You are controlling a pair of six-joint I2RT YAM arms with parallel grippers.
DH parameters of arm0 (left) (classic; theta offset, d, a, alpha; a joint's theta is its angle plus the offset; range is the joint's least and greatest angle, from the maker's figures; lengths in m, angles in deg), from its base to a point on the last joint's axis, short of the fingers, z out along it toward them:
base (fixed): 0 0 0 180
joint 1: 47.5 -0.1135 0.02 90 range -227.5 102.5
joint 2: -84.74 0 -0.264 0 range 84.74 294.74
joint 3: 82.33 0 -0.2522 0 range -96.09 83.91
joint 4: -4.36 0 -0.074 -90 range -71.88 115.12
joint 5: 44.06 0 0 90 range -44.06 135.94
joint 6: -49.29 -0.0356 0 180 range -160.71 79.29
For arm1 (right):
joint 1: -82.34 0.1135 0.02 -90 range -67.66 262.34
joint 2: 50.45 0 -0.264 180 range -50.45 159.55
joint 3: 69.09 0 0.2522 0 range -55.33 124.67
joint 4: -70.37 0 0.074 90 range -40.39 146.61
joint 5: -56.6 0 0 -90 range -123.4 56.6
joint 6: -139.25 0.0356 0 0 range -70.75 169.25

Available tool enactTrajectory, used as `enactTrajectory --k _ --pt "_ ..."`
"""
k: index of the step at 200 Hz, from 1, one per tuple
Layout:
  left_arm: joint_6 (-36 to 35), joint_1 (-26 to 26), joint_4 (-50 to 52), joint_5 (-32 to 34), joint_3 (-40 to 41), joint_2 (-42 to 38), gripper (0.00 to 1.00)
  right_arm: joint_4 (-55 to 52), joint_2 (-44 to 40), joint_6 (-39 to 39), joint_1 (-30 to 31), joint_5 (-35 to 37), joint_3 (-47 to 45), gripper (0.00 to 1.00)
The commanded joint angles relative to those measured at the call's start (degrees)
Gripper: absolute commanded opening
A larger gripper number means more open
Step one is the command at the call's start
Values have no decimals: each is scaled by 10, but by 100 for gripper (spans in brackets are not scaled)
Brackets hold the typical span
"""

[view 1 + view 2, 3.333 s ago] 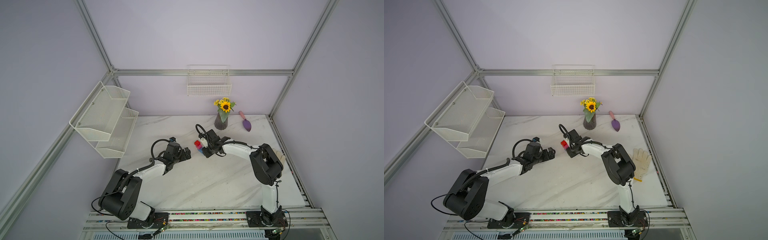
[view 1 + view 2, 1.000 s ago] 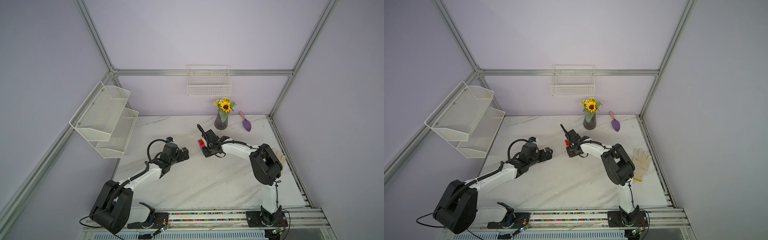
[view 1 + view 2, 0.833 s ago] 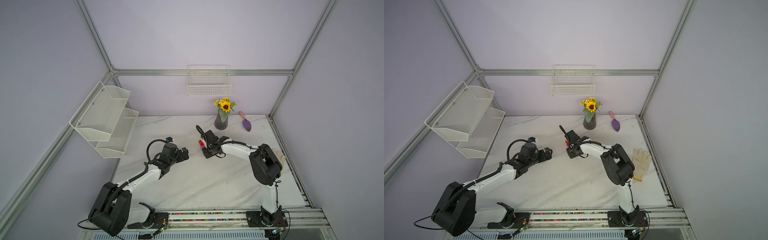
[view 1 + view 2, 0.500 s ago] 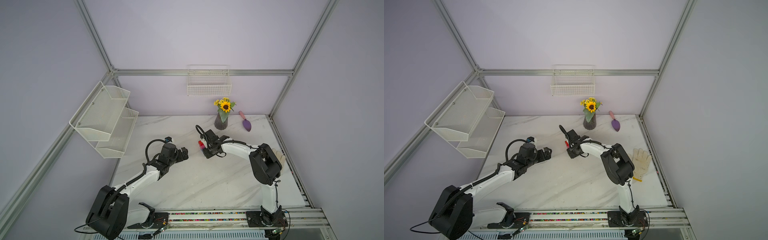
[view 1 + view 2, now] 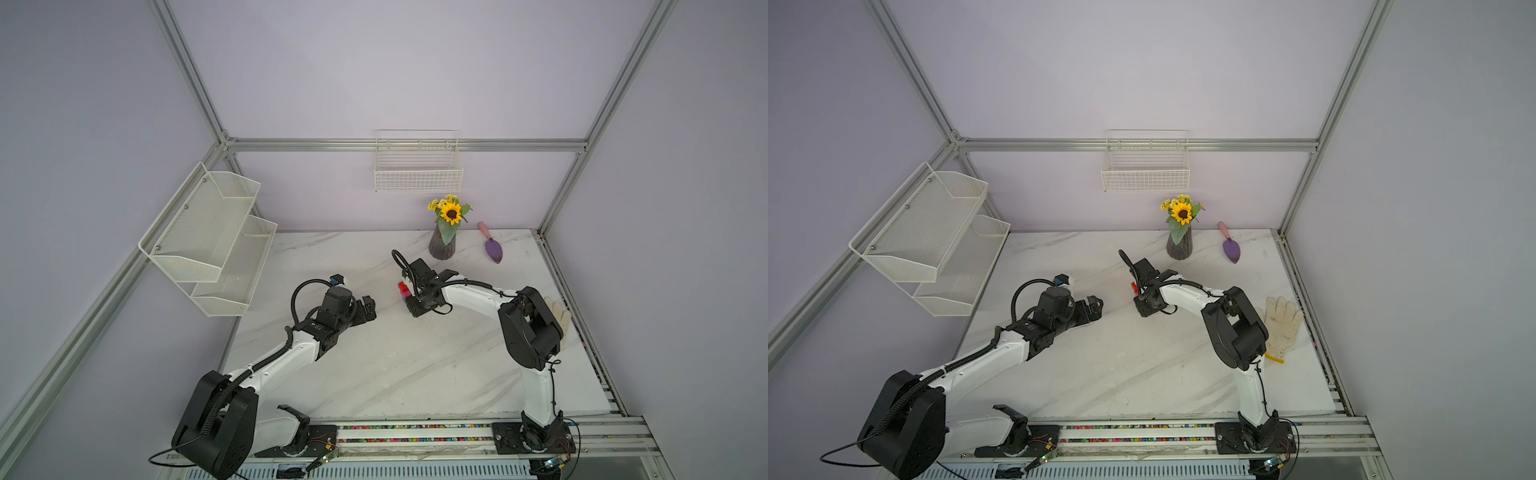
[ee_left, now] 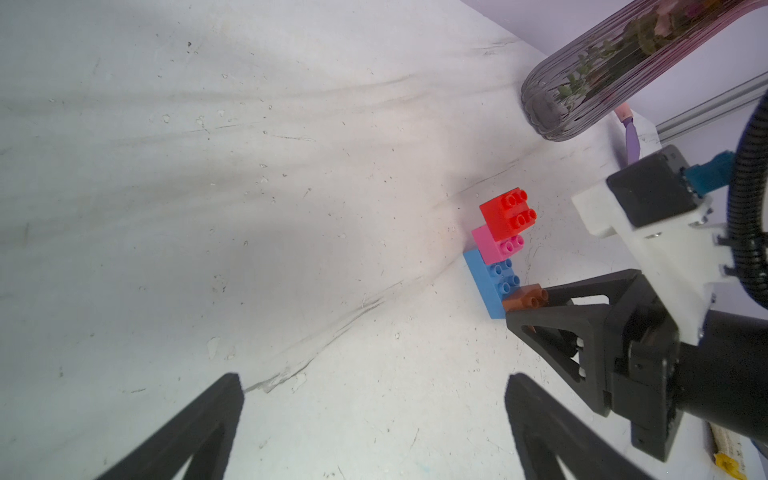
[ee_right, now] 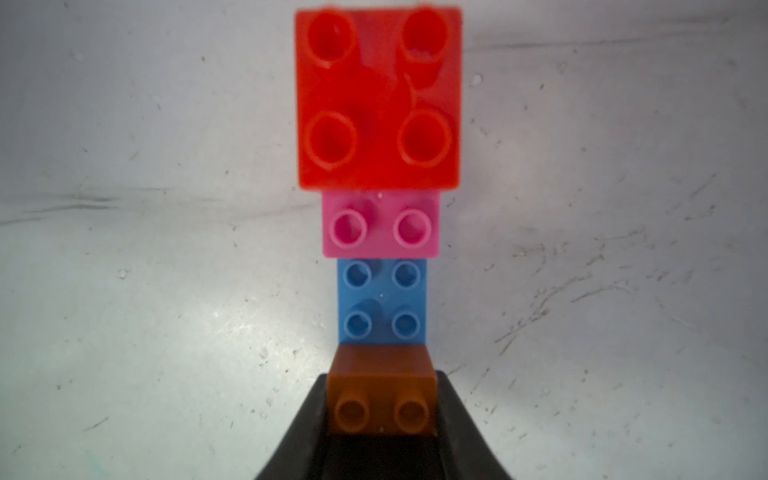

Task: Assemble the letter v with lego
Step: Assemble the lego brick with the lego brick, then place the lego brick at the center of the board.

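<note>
The lego stands as one stepped row on the marble table: red brick [image 7: 378,95] on top, pink brick [image 7: 380,228], light-blue brick [image 7: 381,299], then the orange-brown brick [image 7: 381,399]. My right gripper [image 7: 382,376] is shut on the orange-brown brick, one finger against each side. In the top right view only the red end [image 5: 402,286] [image 5: 1134,286] shows beside that gripper [image 5: 409,297]. The left wrist view shows the same row [image 6: 496,266] with the right gripper [image 6: 530,307] at its brown end. My left gripper [image 6: 374,378] [image 5: 372,307] stands open and empty, apart from the bricks.
A ribbed vase of sunflowers [image 5: 442,245] and a purple trowel [image 5: 492,249] stand behind the bricks. A white glove [image 5: 1283,324] lies near the right edge. A mesh shelf [image 5: 208,241] hangs on the left wall and a wire basket [image 5: 417,174] on the back wall.
The left arm's shoulder and elbow have dropped toward the front rail while its open gripper stayed nearly in place. The right gripper stays at the bricks.
</note>
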Motion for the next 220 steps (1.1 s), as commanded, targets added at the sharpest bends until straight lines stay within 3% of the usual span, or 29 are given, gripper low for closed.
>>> enactTrajectory --k 1,62,220 --pt "-9 -4 -3 10 -12 -12 100 -36 9 20 1 6 2 45" --pt "-10 -4 1 11 -14 -14 100 15 12 30 1 -4 -8 48" --pt "-12 -4 -5 7 -14 14 100 53 100 37 1 55 23 45"
